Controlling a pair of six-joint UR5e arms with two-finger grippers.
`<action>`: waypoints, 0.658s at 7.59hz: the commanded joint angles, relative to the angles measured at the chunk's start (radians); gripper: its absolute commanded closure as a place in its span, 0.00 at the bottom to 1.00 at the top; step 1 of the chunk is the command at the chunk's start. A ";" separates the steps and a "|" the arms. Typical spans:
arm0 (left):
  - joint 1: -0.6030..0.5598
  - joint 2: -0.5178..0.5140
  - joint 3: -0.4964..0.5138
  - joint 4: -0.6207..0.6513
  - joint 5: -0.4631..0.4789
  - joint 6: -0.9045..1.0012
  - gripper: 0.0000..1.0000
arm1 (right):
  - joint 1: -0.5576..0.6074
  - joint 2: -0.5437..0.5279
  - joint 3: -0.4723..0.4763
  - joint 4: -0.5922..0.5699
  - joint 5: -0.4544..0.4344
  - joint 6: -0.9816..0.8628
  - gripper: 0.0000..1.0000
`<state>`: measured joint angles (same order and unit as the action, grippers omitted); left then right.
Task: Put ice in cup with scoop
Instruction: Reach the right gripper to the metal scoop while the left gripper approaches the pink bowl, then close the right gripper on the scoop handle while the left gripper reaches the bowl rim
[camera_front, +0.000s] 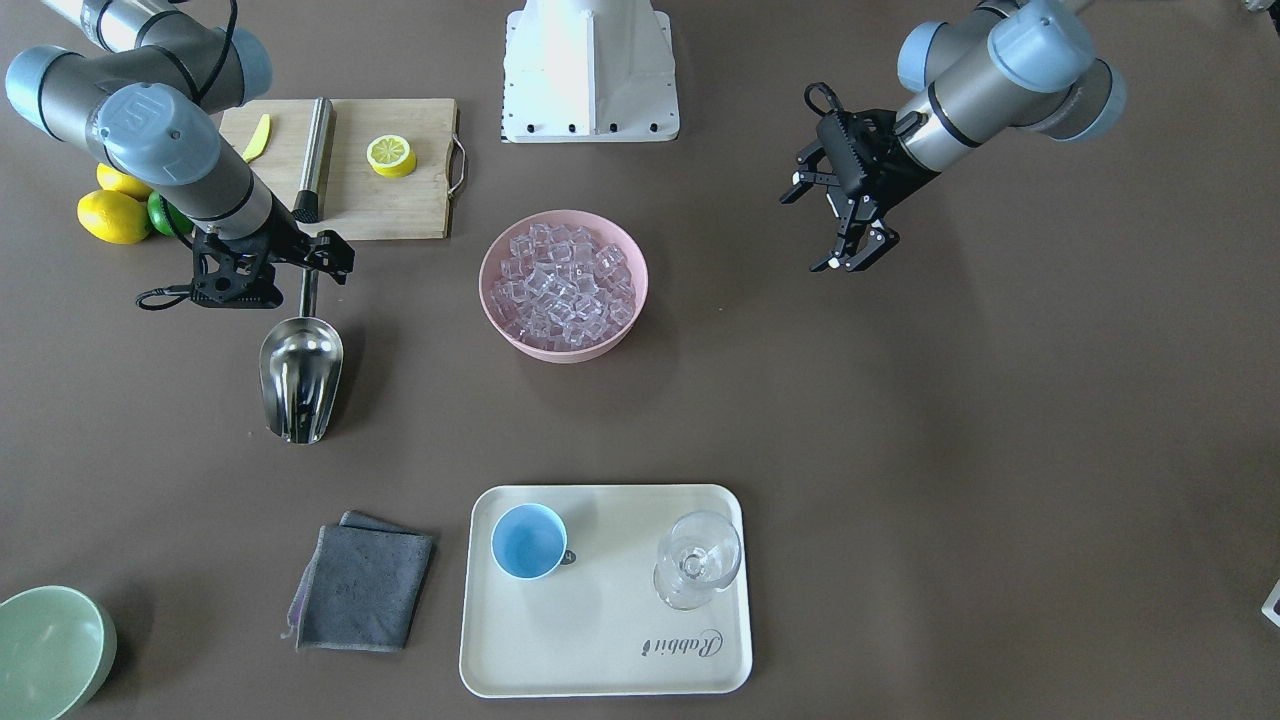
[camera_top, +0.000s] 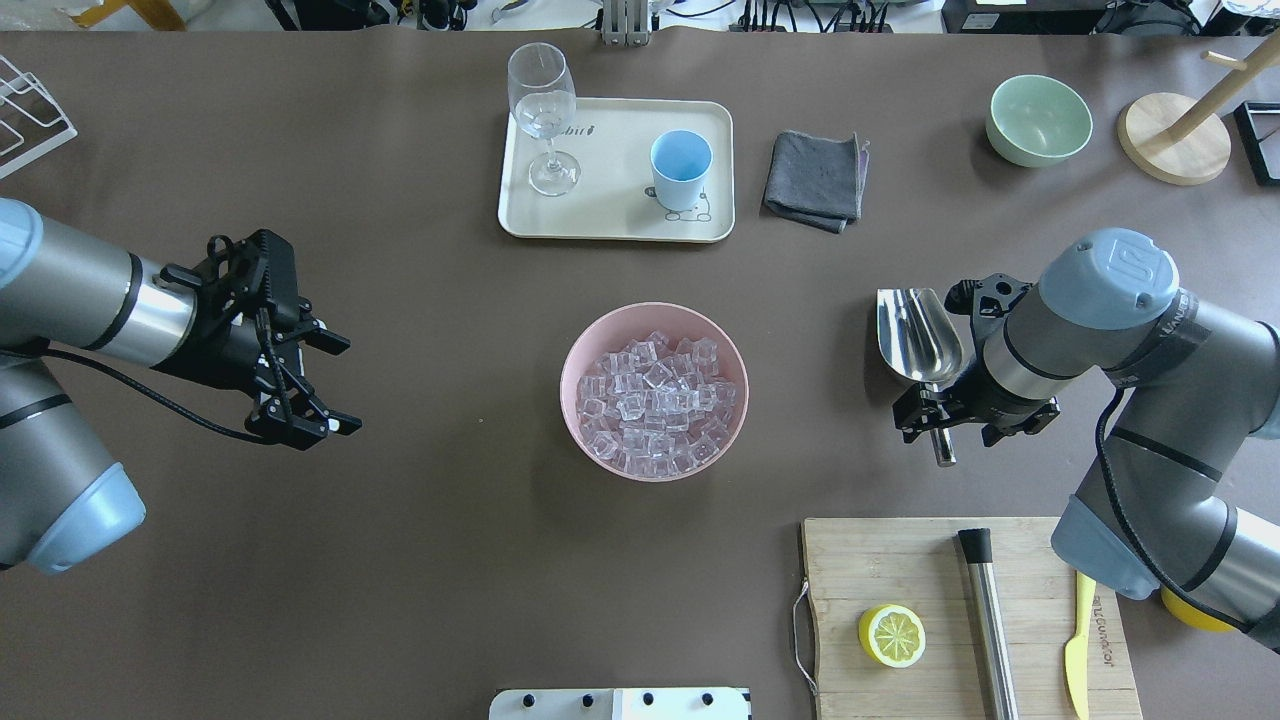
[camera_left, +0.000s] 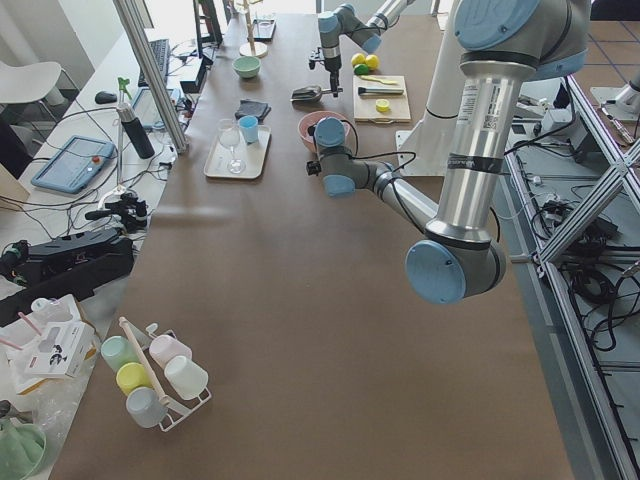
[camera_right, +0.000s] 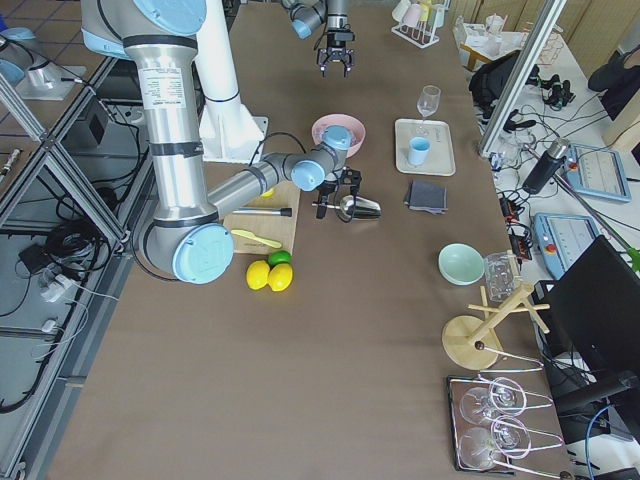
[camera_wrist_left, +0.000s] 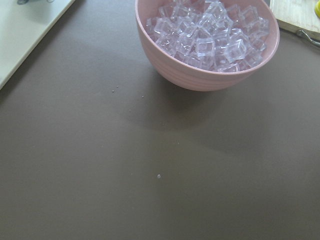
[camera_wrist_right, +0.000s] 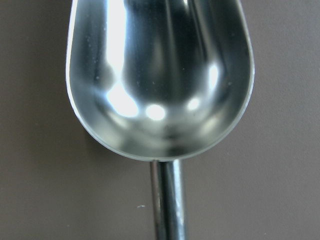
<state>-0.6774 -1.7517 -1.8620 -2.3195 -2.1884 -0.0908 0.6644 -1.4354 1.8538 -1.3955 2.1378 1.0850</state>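
The steel scoop (camera_front: 300, 375) lies on the table, its handle pointing toward the cutting board. My right gripper (camera_top: 968, 425) hovers low over that handle, open, with a finger on either side; the right wrist view shows only the empty scoop bowl (camera_wrist_right: 160, 75) and its handle. The ice (camera_top: 655, 400) fills a pink bowl (camera_top: 575, 350) mid-table. Far from the robot, the light-blue cup (camera_top: 681, 165) stands empty on a cream tray (camera_top: 610, 215). My left gripper (camera_top: 345, 385) hangs open above bare table to the left of the bowl, holding nothing.
A stemmed glass (camera_top: 545, 110) shares the tray. A grey cloth (camera_top: 815, 180) and a green bowl (camera_top: 1038, 120) lie to the tray's right. Near the right arm, a cutting board (camera_top: 900, 570) carries a lemon half (camera_top: 892, 635), a steel rod (camera_top: 990, 620) and a yellow knife.
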 joint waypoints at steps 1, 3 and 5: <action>0.083 -0.050 0.007 0.015 0.108 0.040 0.02 | -0.011 0.000 0.001 0.004 -0.001 0.018 0.07; 0.128 -0.080 0.007 0.057 0.177 0.115 0.02 | -0.011 0.000 -0.001 0.003 -0.001 0.018 0.10; 0.134 -0.127 0.070 0.057 0.177 0.117 0.02 | -0.011 -0.003 0.002 0.006 0.001 0.012 0.77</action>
<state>-0.5525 -1.8447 -1.8366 -2.2670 -2.0198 0.0139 0.6537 -1.4368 1.8537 -1.3918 2.1369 1.1019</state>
